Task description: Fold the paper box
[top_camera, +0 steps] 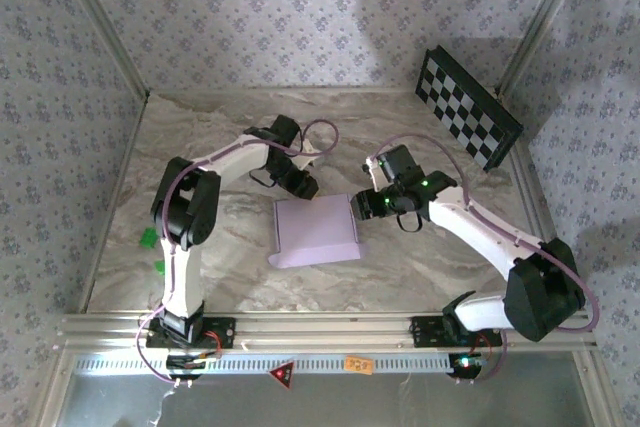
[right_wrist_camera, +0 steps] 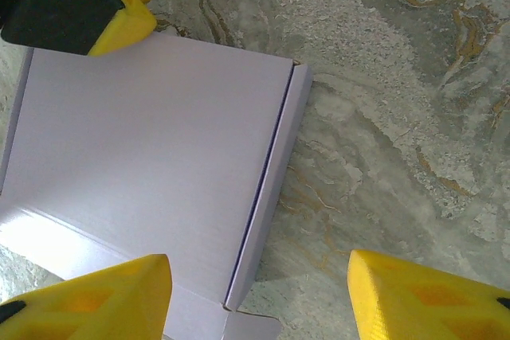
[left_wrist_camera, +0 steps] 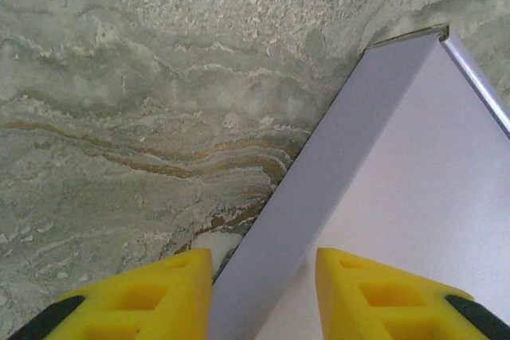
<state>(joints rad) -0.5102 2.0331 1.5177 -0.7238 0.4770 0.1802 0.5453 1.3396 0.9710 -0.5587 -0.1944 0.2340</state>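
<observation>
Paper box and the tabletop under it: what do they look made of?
Paper box: thin card probably, matte pale lilac; crisp creases, thin cut edges. Tabletop: marble-patterned, matte grey-green with brown veins; rumpled far edge suggests a printed sheet, not stone.

From overhead, the paper box (top_camera: pixel 315 230) lies lilac side up on the marbled table (top_camera: pixel 430 252). My left gripper (top_camera: pixel 303 185) hangs at its far edge, with the box just on the near side of the fingertips, possibly touching. My right gripper (top_camera: pixel 362 205) sits at the box's far right corner, with the box immediately to its left. A checkerboard panel (top_camera: pixel 468 107) leans well beyond the right gripper, farther back and to its right.
</observation>
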